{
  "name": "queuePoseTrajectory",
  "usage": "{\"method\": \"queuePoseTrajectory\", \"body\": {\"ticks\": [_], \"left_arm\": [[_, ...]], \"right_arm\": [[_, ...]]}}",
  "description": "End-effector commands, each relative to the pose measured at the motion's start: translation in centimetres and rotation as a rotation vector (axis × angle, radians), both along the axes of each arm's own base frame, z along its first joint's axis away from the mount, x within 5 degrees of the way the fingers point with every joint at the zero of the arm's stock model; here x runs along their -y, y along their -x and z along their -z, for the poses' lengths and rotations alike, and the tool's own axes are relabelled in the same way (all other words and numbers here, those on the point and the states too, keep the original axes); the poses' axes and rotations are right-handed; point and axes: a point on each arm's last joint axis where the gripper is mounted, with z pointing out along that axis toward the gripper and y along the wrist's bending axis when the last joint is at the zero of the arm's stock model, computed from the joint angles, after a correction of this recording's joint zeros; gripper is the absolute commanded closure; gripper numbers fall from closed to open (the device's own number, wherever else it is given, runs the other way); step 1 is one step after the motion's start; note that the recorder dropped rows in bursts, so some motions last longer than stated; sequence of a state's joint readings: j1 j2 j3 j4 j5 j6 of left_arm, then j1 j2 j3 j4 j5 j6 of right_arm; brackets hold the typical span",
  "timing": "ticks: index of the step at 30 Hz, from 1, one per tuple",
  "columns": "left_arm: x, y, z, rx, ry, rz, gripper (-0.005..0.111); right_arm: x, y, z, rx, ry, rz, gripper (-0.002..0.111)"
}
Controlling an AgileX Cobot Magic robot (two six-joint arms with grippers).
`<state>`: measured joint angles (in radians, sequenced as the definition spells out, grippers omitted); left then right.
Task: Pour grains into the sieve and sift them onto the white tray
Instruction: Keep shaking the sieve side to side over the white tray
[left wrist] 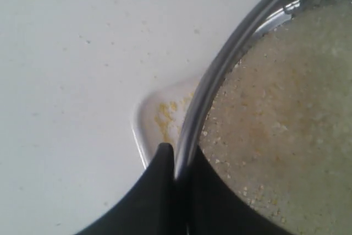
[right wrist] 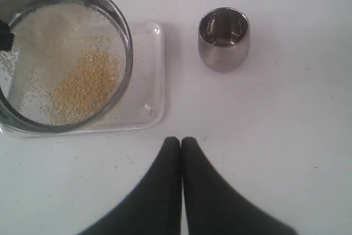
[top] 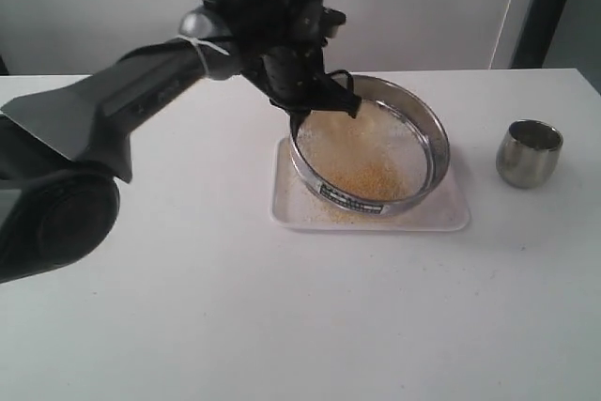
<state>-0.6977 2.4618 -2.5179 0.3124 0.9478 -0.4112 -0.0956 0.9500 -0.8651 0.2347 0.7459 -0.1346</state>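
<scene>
The left arm's black fingers (top: 324,96) are clamped on the rim of the wide, round, shallow steel sieve with a fine mesh bottom (top: 438,143). In the left wrist view 1 finger sits outside the ring and 1 inside it, with the steel wall pinched between them. The sieve hangs over the flat rectangular white plastic tray (top: 449,219) and looks tilted, its gripped side higher. Whether its low edge touches the tray cannot be told.

Inside the sieve lie the loose grains (top: 368,164). The tiny yellow ones are heaped toward the lower side, near the black-and-white label (top: 355,198), and a whitish layer spreads over the rest of the mesh. A scatter of yellow grains also lies on the tray's corner beside the ring.

The right arm's black fingers (right wrist: 165,191) are pressed together with nothing between them, above the bare white bench (top: 282,326) near the tray's edge. A small rounded steel cup (top: 529,152) stands upright on the bench, well apart from the tray.
</scene>
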Motion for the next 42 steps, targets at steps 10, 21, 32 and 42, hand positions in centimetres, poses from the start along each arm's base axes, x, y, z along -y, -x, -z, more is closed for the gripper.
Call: {"method": "queuePoseTrajectory", "body": {"ticks": [10,21,32,42], "left_arm": [[-0.8,-0.1,-1.8,0.049,0.008,-0.071,0.107],[-1.2,-0.6,-2.6,0.097,0.000,-0.051,0.107],[1.1,0.6,-2.2,0.090,0.034,0.016,0.107],[1.6,0.3,-1.0,-0.072,0.224,0.096,0.107]], "right_arm": [[0.1,0.0,-0.2,0.015,0.002,0.007,0.108],[0.1,0.0,-0.2,0.015,0.002,0.007,0.108],[0.1,0.0,-0.2,0.017,0.000,0.007,0.108],[0.1,0.0,-0.2,0.016,0.002,0.007,0.108]]}}
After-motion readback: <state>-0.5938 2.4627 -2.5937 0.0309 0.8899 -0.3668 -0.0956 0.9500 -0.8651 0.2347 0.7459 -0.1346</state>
